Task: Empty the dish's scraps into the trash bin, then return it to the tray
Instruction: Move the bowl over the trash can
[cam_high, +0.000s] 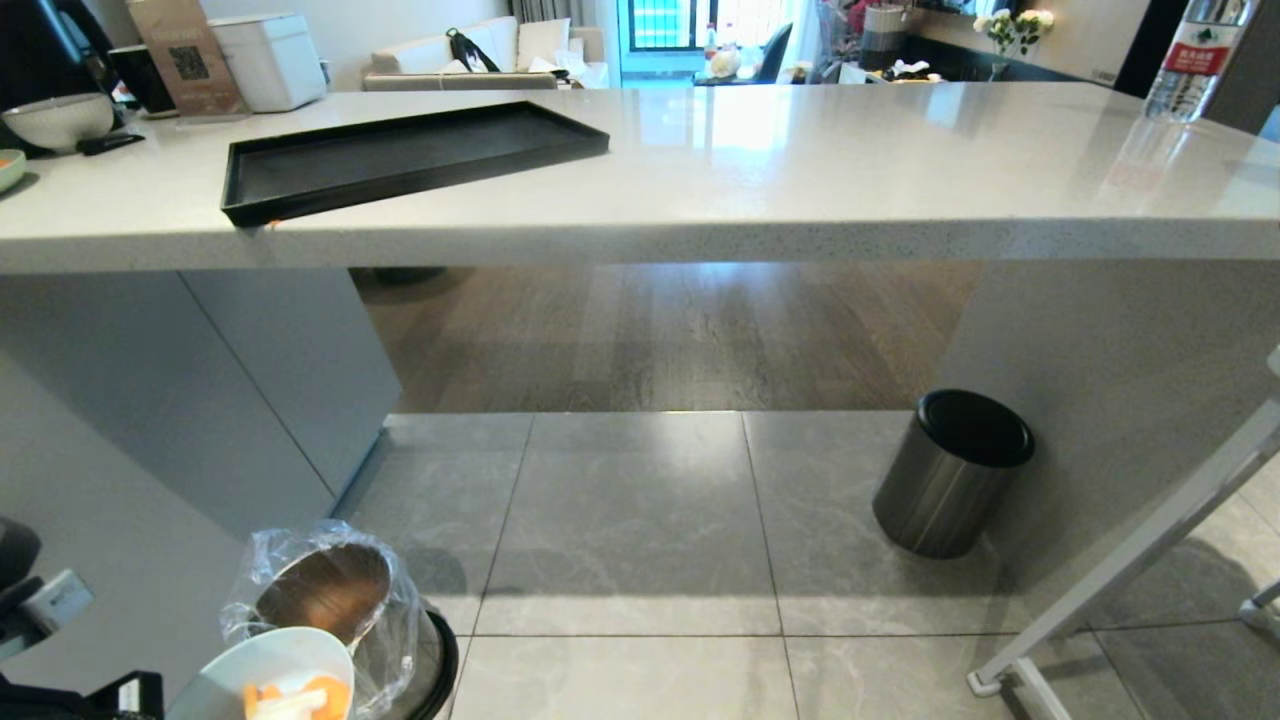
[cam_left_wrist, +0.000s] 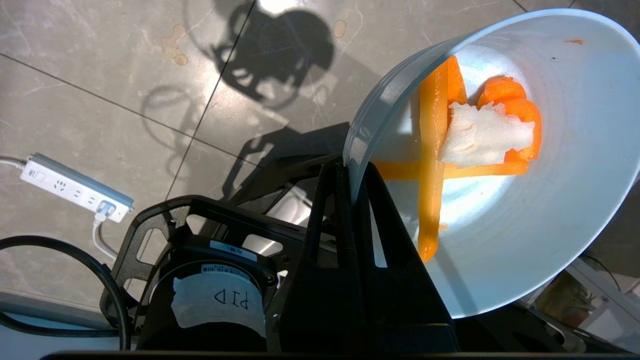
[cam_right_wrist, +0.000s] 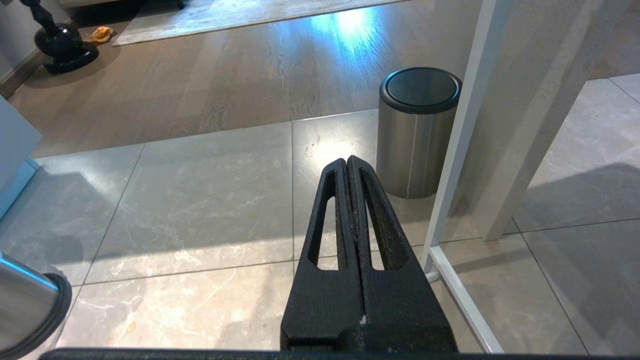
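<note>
Left gripper (cam_left_wrist: 350, 175): jaws closed on the rim of the dish (cam_left_wrist: 525, 200), one finger inside the wall, one outside. The dish is tilted, held low just beside the open top of the trash bin (cam_high: 330, 590), its rim overlapping the bin's plastic liner in the head view. Scraps (cam_left_wrist: 465, 145), orange sticks and a whitish piece, lie inside the dish against its bottom. Tray (cam_high: 400, 160) sits on the counter (cam_high: 800, 180), well apart from the dish. Right gripper (cam_right_wrist: 351, 165): jaws pressed together, holding nothing, above the floor near the larger bin (cam_right_wrist: 417, 130).
</note>
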